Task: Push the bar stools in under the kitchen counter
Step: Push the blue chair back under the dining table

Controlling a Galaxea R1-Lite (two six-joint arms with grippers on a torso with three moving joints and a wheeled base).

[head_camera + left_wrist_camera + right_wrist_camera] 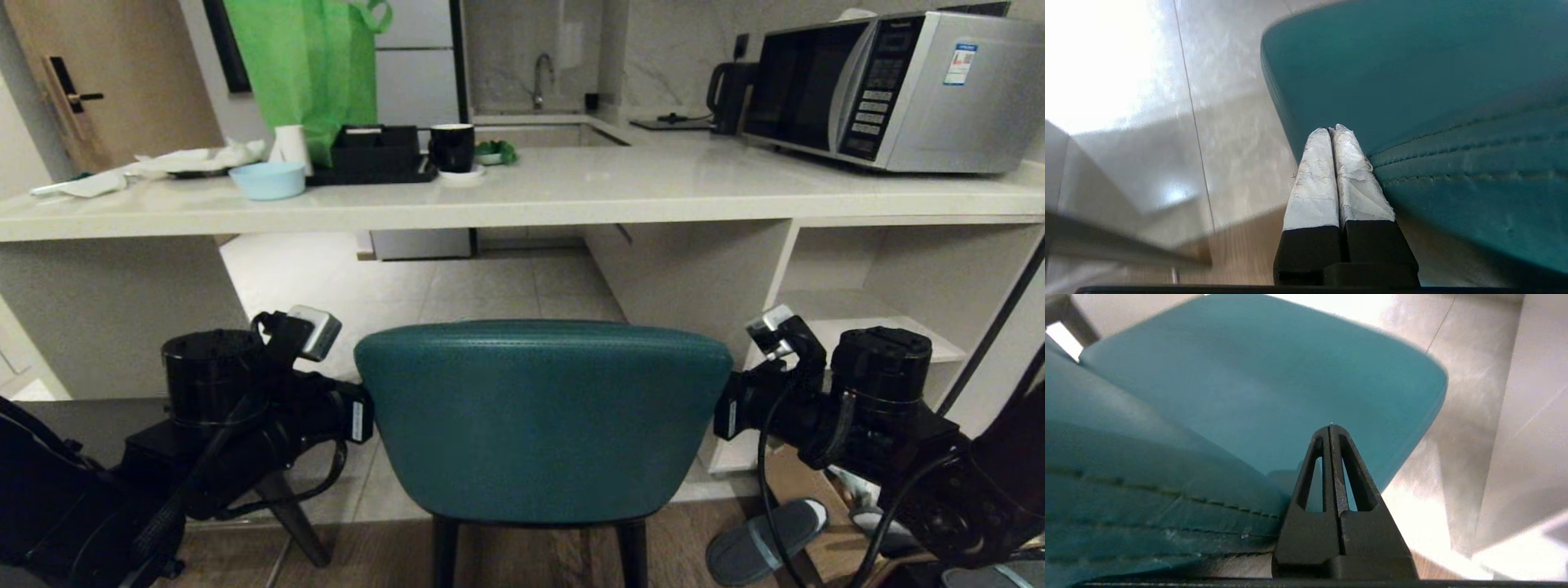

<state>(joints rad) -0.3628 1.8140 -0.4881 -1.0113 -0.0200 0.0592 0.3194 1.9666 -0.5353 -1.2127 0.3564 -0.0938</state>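
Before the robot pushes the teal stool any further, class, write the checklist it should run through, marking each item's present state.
1. Left gripper shut, beside the teal padded stool: ok.
2. Right gripper shut at the stool's other side: ok.
3. Stool faces the gap under the off-white stone counter: ok.
4. Tiled floor in that gap free: ok.
5. Grippers touching the backrest: cannot tell.
6. Second stool tucked in: cannot tell.
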